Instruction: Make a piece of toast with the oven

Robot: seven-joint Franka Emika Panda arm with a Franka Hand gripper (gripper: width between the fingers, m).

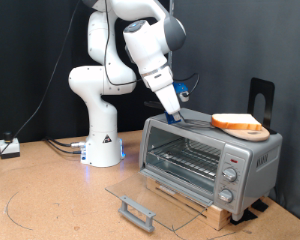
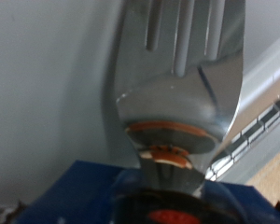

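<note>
gripper (image 1: 174, 115) is clenched on a spatula (image 2: 182, 75) handle just above the oven (image 1: 208, 160) top, toast (image 1: 238, 124) sits on the oven's roof toward the exterior view's right, door (image 1: 150, 203) already down, so slide the blade flat under the slice, slow.

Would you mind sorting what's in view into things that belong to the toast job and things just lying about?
Belongs to the job:
- toast, lying on top of the oven
- oven, door open
- gripper, at the oven's top, on a spatula

Just lying about:
- black stand behind the oven
- cables on the table
</note>
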